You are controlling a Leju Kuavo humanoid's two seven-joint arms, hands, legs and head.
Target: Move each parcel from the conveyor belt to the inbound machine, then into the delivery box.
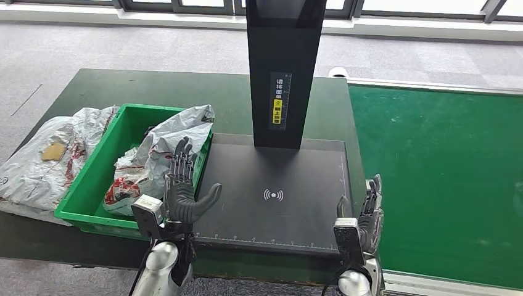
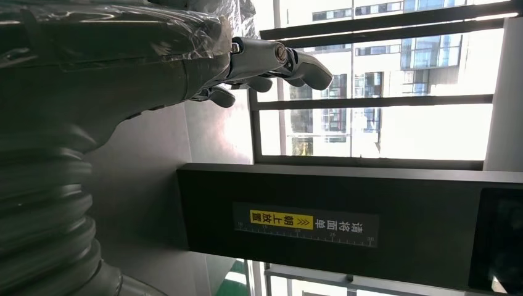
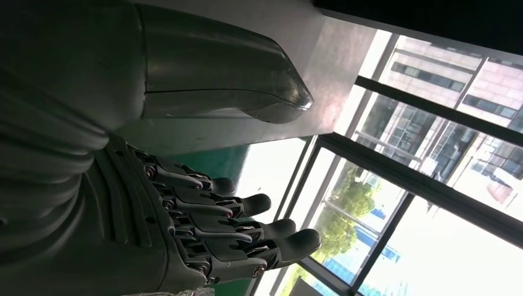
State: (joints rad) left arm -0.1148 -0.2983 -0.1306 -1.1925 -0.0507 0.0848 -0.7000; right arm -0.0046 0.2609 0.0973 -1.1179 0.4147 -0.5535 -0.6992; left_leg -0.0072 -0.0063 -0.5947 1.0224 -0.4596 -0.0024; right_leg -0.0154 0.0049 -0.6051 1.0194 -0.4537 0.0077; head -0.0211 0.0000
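Head view: green felt conveyor belt (image 1: 438, 179) at 3 o'clock; flat black inbound machine (image 1: 277, 191) with upright column, centre; green plastic delivery box (image 1: 92, 185) at 9 o'clock holding one crumpled grey parcel (image 1: 157, 160), a second (image 1: 43, 160) beside it. Left hand (image 1: 182, 188) and right hand (image 1: 367, 216) empty, fingers spread. Wrist views add windows.

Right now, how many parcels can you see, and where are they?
2. One grey parcel lies in the green delivery box, by the left hand. Another parcel lies on the table left of the box. Others may be hidden underneath.
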